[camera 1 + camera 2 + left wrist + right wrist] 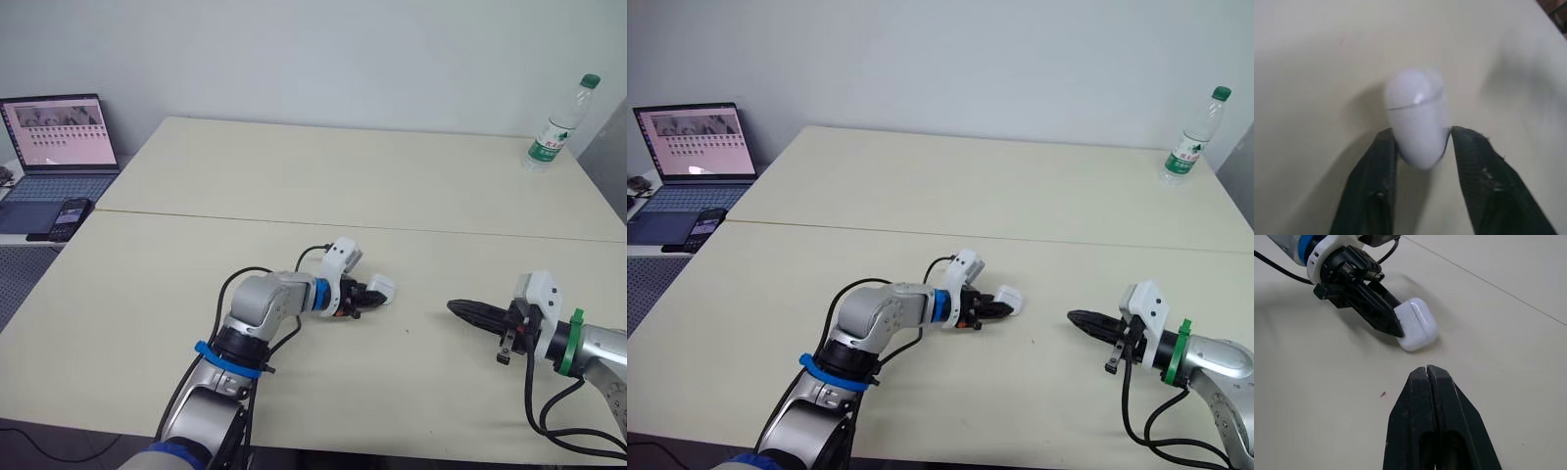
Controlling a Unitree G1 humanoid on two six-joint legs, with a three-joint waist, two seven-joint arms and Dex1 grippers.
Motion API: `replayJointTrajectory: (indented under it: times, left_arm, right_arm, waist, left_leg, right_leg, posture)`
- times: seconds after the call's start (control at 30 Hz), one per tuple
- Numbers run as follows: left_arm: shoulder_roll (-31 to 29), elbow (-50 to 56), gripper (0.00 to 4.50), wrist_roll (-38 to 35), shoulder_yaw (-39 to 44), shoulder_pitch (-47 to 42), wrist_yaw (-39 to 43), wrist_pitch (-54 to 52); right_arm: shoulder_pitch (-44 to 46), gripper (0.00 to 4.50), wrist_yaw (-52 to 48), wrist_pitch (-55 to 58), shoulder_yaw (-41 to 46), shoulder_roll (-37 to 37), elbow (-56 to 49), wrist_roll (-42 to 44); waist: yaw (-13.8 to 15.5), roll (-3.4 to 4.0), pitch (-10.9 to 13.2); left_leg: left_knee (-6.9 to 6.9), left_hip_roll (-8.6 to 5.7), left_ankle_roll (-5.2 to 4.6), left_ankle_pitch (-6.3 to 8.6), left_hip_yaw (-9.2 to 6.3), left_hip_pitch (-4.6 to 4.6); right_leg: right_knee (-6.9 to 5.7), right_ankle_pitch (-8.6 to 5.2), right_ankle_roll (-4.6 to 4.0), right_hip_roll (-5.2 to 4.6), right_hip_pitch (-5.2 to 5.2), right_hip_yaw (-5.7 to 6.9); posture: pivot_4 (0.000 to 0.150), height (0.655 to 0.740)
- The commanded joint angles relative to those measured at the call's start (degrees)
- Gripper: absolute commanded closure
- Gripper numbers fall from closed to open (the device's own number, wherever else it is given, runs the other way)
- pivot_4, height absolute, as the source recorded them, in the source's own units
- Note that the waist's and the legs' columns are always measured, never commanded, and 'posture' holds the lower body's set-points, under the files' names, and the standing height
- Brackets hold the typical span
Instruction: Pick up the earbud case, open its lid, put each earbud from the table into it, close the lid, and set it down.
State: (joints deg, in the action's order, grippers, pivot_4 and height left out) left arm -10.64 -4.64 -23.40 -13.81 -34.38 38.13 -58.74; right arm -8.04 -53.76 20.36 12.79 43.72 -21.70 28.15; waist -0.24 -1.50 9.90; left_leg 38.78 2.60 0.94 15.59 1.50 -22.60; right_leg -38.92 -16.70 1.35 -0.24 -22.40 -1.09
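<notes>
Two cream tables (294, 176) are seen pushed together edge to edge, the seam between them running across the scene from the robot's left to its right. An open laptop (61, 137) is set on a lower surface off the far left corner, its screen lit. A clear water bottle (560, 125) with a green cap and label is stood upright near the far right corner, well apart from everything else.

On the nearer table, the left gripper (368, 298) is reached in toward the middle, and its two black fingers (1376, 176) are closed onto the narrow end of the earbud case (1415, 117), one on each side, parted only by the case's width. The right gripper (1427, 372) is held low over the table to the right, pointed at the case but kept apart from it; its fingers are pressed together with nothing between them.

A dark phone (69, 217) is laid just beside the laptop's near edge. The white case is gripped near the centre of the nearer table with its lid closed, the lid line being visible; whether it touches the surface cannot be told.
</notes>
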Motion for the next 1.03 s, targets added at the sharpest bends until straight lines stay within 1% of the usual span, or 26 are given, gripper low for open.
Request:
replayJointTrajectory:
  times: [0.03, 0.07, 0.13, 0.17, 0.2, 0.23, 0.3, 0.37, 0.43, 0.5, 0.57, 0.6, 0.67, 0.77, 0.9, 1.03]
  left_arm:
    - [-1.32, 3.06, 1.48, 0.53, -0.65, 1.19, 2.28, 5.52]
    - [-1.75, 3.63, 1.11, 1.07, -0.64, 1.58, 2.37, 7.48]
    - [-3.14, 5.29, 0.45, 4.08, -0.89, 2.83, 2.29, 16.06]
    - [-3.79, 6.34, 0.12, 4.87, -0.85, 3.5, 2.55, 18.91]
    - [-4.26, 7.36, 0.0, 6.0, -0.42, 4.23, 1.98, 22.28]
    - [-5.38, 8.89, 0.0, 6.72, -0.05, 5.1, 2.38, 25.01]
    - [-7.77, 11.04, 0.0, 8.74, 0.23, 6.77, 2.93, 30.76]
    - [-9.94, 12.13, 0.0, 10.48, 0.2, 8.02, 3.25, 34.3]
    - [-13.08, 13.41, 0.0, 12.9, 1.49, 10.49, 2.97, 39.6]
    - [-14.56, 13.47, 0.0, 13.6, 2.55, 12.1, 2.78, 42.9]
    - [-16.63, 14.65, 0.0, 10.44, 5.29, 15.73, 4.96, 42.28]
    - [-17.83, 15.44, 0.0, 8.31, 6.72, 17.97, 6.99, 41.87]
    - [-19.35, 16.09, 0.0, 5.07, 8.97, 21.53, 10.09, 41.75]
    - [-21.35, 16.03, 0.0, 2.99, 10.43, 26.19, 15.1, 45.76]
    - [-21.77, 15.35, 0.0, 3.49, 10.4, 29.02, 16.21, 47.5]
    - [-21.68, 15.15, 0.0, 2.94, 10.36, 29.54, 16.77, 46.87]
  right_arm:
    - [-0.31, 4.5, -0.43, -2.75, 0.93, 0.42, -0.1, -1.31]
    - [-0.57, 4.5, -0.45, -3.5, 0.93, 0.51, 0.37, -1.99]
    - [-1.04, 4.5, -0.8, -4.04, 1.2, 0.74, 1.84, -2.44]
    - [-1.25, 4.33, -1.07, -3.96, 1.5, 0.68, 2.29, -2.1]
    - [-1.43, 4.13, -1.35, -3.62, 1.97, 0.44, 2.58, -1.19]
    - [-1.72, 3.9, -1.65, -3.23, 2.48, 0.29, 2.81, -0.3]
    - [-2.42, 3.18, -2.43, -3.22, 3.12, 0.28, 3.58, 0.49]
    - [-2.97, 2.49, -3.07, -3.84, 3.57, 0.42, 4.43, 0.47]
    - [-3.56, 1.66, -4.06, -5.0, 4.41, 0.45, 6.33, 0.36]
    - [-3.92, 0.94, -4.81, -5.89, 4.74, 0.44, 7.41, 0.31]
    - [-4.44, 0.2, -5.21, -7.21, 4.7, 0.07, 8.39, -0.01]
    - [-4.67, 0.02, -5.32, -8.1, 4.61, -0.2, 9.03, -0.33]
    - [-4.95, 0.02, -5.28, -9.88, 4.39, -0.54, 10.63, -1.29]
    - [-5.36, 0.02, -5.73, -12.25, 3.94, -0.56, 13.34, -2.72]
    - [-4.66, 0.02, -5.79, -13.87, 3.98, -0.88, 15.45, -2.9]
    - [-4.48, 0.02, -5.91, -14.66, 4.1, -0.76, 16.29, -2.98]
  waist:
    - [0.01, 0.02, -0.01]
    - [0.01, 0.01, 0.0]
    - [0.01, 0.01, 0.0]
    - [0.04, 0.01, 0.0]
    - [0.1, 0.01, 0.0]
    - [0.12, 0.01, 0.0]
    - [0.13, 0.01, 0.0]
    - [0.18, 0.01, 0.0]
    - [0.11, 0.01, 0.0]
    - [0.14, 0.03, 0.01]
    - [0.16, 0.04, 0.01]
    - [0.05, 0.05, 0.0]
    - [-0.05, 0.05, 0.01]
    - [0.1, 0.05, 0.02]
    - [0.29, 0.06, 0.03]
    - [0.26, 0.06, 0.02]
  left_leg:
    - [0.0, -0.01, 0.0, 0.0, 0.0, 0.0]
    - [0.0, -0.01, 0.01, -0.01, 0.01, 0.01]
    - [0.0, 0.0, 0.01, -0.01, 0.0, 0.01]
    - [-0.01, 0.01, 0.01, -0.01, 0.02, 0.02]
    - [-0.01, 0.01, 0.01, -0.01, 0.01, 0.01]
    - [-0.01, 0.01, 0.01, -0.01, 0.01, 0.0]
    - [-0.02, 0.0, 0.01, 0.0, 0.03, -0.01]
    - [-0.02, -0.01, 0.01, 0.0, 0.06, -0.03]
    - [-0.02, -0.01, 0.01, 0.0, 0.07, -0.01]
    - [-0.04, 0.01, 0.0, 0.0, 0.08, 0.02]
    - [-0.04, 0.02, 0.0, 0.0, 0.06, 0.01]
    - [-0.03, 0.02, 0.0, 0.0, 0.08, 0.02]
    - [-0.04, 0.08, -0.01, 0.01, 0.14, 0.06]
    - [-0.04, 0.08, -0.01, 0.01, 0.11, 0.06]
    - [-0.02, 0.06, -0.01, 0.0, 0.12, 0.08]
    - [-0.01, 0.04, -0.02, -0.01, 0.17, 0.14]
  right_leg:
    - [-0.01, 0.04, -0.07, 0.0, 0.0, -0.01]
    - [-0.02, 0.08, -0.14, 0.0, 0.0, -0.01]
    - [-0.02, 0.09, -0.16, 0.0, 0.0, -0.01]
    - [-0.02, 0.1, -0.18, 0.0, 0.0, -0.03]
    - [-0.01, 0.13, -0.24, 0.0, 0.0, -0.03]
    - [-0.01, 0.13, -0.24, -0.01, 0.0, -0.03]
    - [0.02, 0.14, -0.25, -0.04, 0.0, -0.05]
    - [0.05, 0.14, -0.25, -0.06, 0.0, -0.06]
    - [0.05, 0.14, -0.25, -0.08, 0.0, -0.06]
    - [0.05, 0.14, -0.25, -0.07, 0.0, -0.07]
    - [0.04, 0.13, -0.26, -0.07, 0.0, -0.04]
    - [0.03, 0.13, -0.26, -0.08, 0.0, -0.05]
    - [0.03, 0.13, -0.26, -0.08, 0.0, -0.09]
    - [0.03, 0.11, -0.28, -0.28, 0.0, -0.03]
    - [0.03, 0.1, -0.28, -0.34, 0.03, -0.03]
    - [0.03, 0.09, -0.25, -0.37, 0.07, -0.07]
  posture:
    - [0.15, 0.7362]
    - [0.15, 0.7362]
    - [0.15, 0.7362]
    - [0.15, 0.7362]
    - [0.15, 0.7362]
    - [0.15, 0.7362]
    - [0.15, 0.7362]
    - [0.15, 0.7362]
    - [0.15, 0.7362]
    - [0.15, 0.7362]
    - [0.15, 0.7362]
    - [0.15, 0.7362]
    - [0.15, 0.7362]
    - [0.15, 0.7362]
    - [0.15, 0.7362]
    - [0.15, 0.7362]
